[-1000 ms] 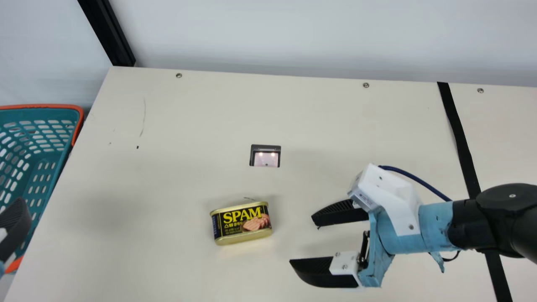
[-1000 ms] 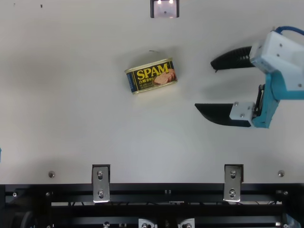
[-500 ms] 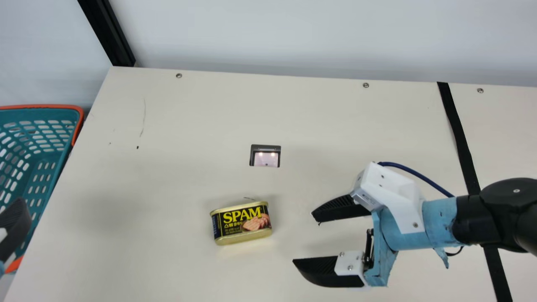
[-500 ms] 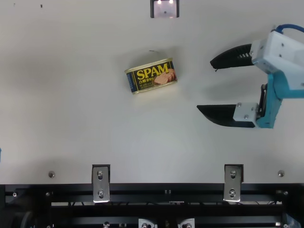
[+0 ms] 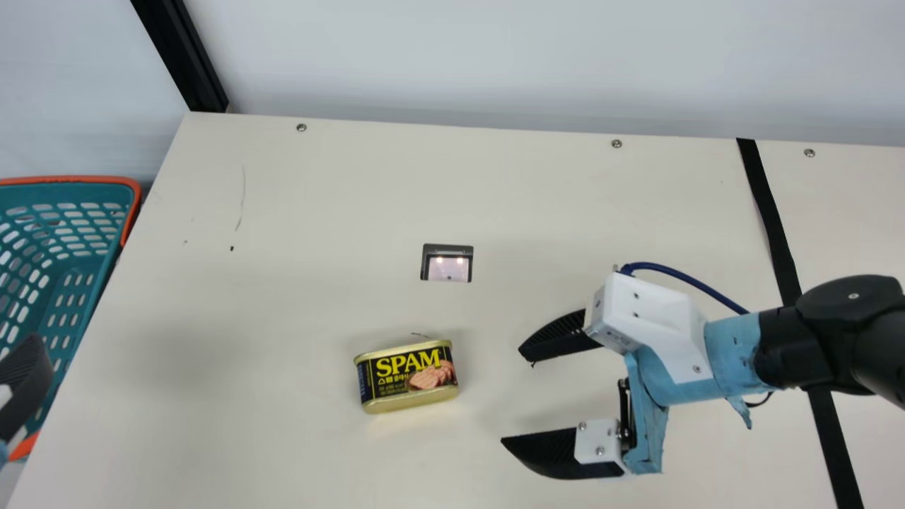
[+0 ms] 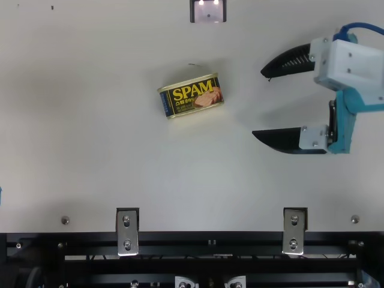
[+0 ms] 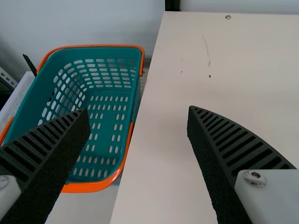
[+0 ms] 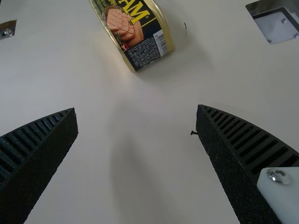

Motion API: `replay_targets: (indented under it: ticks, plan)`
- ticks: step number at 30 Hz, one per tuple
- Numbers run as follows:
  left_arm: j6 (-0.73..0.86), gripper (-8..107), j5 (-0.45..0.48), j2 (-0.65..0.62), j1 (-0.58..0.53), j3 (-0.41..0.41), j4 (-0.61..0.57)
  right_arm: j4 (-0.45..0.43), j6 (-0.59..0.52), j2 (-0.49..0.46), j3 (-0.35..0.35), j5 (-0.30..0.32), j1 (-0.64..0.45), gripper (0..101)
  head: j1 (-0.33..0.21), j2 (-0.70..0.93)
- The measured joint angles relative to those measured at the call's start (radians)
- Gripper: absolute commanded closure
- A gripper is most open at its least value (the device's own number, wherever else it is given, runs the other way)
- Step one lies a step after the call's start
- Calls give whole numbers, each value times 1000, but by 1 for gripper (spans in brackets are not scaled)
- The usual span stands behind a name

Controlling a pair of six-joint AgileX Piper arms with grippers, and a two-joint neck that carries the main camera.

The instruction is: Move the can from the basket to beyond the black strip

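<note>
Jaws of left gripper (image 5: 27, 382) and right gripper (image 5: 510, 396): wide apart, empty. Can (image 5: 406, 376): on the cream table (image 5: 318, 212), with basket (image 5: 71, 179) to its left, black strip (image 5: 778, 240) to its right, pale wall (image 5: 495, 56) beyond.

Right arm (image 5: 813, 346): comes in from between three and four o'clock in the main view, reaching out long and low.
Right wrist (image 5: 650, 325): pale blue, wearing a white housing.
Right gripper (image 5: 510, 396): fingers spread wide, tips toward nine o'clock.
Left gripper (image 5: 27, 378): between eight and nine o'clock, fingers well apart in its wrist view.
</note>
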Motion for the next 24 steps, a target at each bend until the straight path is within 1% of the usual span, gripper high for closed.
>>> replay_targets:
  ticks: [3, 8, 24]
  plan:
    - [0, 9, 0, 0, 0, 0, 0, 3, -26, 16, -20, -14, 9, 0, 0, 0]
    - [0, 9, 0, 0, 0, 0, 0, 23, -66, 27, -42, -20, 27, 0, 0, 0]
    - [0, 9, 0, 0, 0, 0, 0, 23, -68, 27, -41, -19, 27, 0, 0, 0]
